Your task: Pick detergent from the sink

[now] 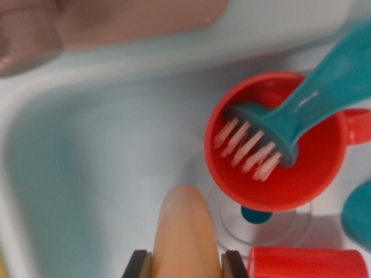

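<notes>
Gripping peach detergent bottle (184, 237) — fingers (137, 264) clamped either side; no label readable — sink (87, 145) below.

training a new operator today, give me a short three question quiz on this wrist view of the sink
1. True or false: the teal brush lies with its bristles inside the red cup.
2. What sits between the fingers of the hand?
A. a red cup
B. a peach-coloured bottle
C. a teal brush
3. Which colour is the sink basin?

Key
1. True.
2. B, the peach-coloured bottle stands between the two dark fingers.
3. Pale blue.
</notes>
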Controlling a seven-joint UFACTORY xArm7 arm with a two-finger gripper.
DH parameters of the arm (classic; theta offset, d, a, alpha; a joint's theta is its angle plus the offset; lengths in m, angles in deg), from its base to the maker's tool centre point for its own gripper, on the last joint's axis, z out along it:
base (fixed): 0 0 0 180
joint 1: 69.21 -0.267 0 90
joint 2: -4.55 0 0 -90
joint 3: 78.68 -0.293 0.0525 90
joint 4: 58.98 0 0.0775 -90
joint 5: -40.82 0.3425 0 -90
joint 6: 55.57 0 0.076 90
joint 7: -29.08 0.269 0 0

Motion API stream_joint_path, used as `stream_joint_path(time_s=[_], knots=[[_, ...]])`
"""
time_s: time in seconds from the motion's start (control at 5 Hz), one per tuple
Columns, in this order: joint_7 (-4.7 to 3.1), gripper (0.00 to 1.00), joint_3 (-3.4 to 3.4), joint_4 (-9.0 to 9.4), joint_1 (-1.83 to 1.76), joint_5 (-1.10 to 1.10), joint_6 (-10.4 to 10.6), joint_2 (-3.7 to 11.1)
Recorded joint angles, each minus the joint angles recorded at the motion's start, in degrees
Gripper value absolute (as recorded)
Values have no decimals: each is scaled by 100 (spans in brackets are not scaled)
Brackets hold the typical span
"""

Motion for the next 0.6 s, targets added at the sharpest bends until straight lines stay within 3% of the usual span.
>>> stream_joint_path(time_s=[0.2, 0.4, 0.6], knots=[[3, 100, 0, -123, 0, -3, -158, -34], [3, 100, 0, -123, 0, -3, -158, -34], [6, 100, 1, -268, -1, -7, -343, -75]])
